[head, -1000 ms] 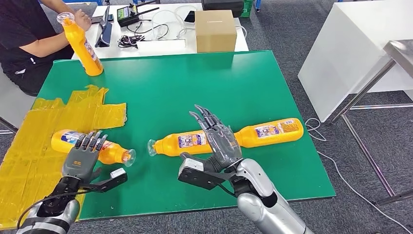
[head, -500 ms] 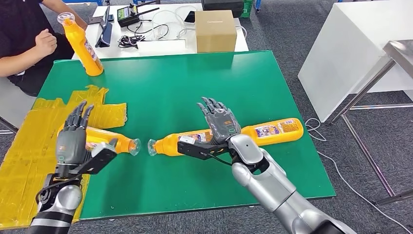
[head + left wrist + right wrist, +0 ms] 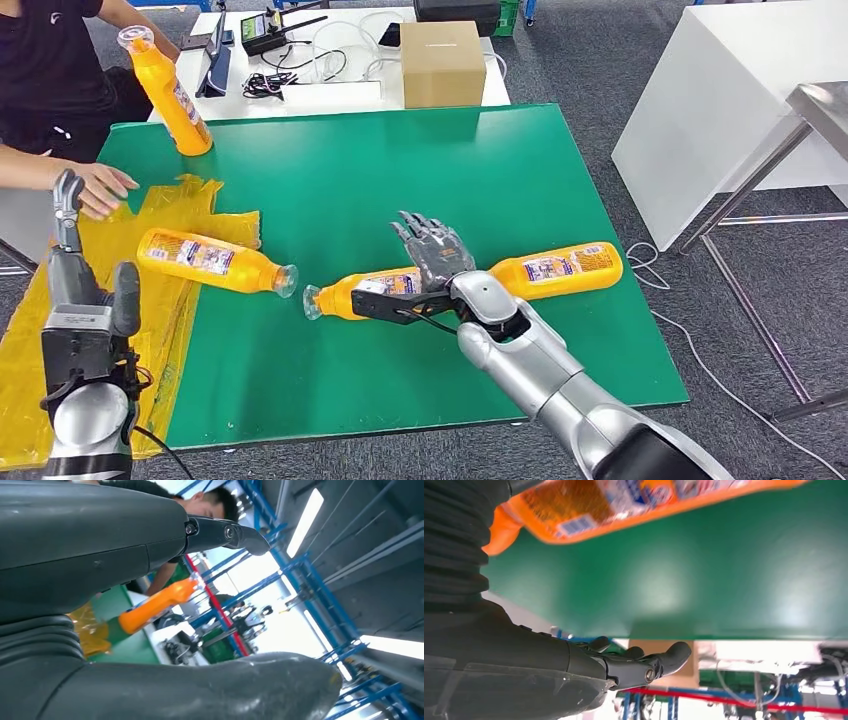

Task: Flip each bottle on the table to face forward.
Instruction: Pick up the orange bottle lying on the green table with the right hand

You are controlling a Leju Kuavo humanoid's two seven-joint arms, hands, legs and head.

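The right hand [image 3: 437, 252] hovers over the green table [image 3: 400, 180] with its fingers spread wide and nothing in them, directly above the middle orange bottle [image 3: 365, 291], which lies on its side just below the palm, cap pointing away toward the robot's left. Just past this hand on its outer side lies a second orange bottle [image 3: 556, 267], also flat, its far end close to the table's right edge. Ahead of the fingers the green surface runs open as far as the cardboard box [image 3: 442, 62] beyond the table's far edge. The left hand [image 3: 88, 300] is raised upright near the table's left front corner, fingers apart, holding nothing. Ahead of it and slightly inward a third orange bottle [image 3: 214, 261] lies on its side, partly on the crumpled yellow plastic sheet [image 3: 120, 250]. Further ahead, a person's hand [image 3: 100, 187] rests on that sheet, and an upright orange bottle [image 3: 170, 90] stands at the far left corner.
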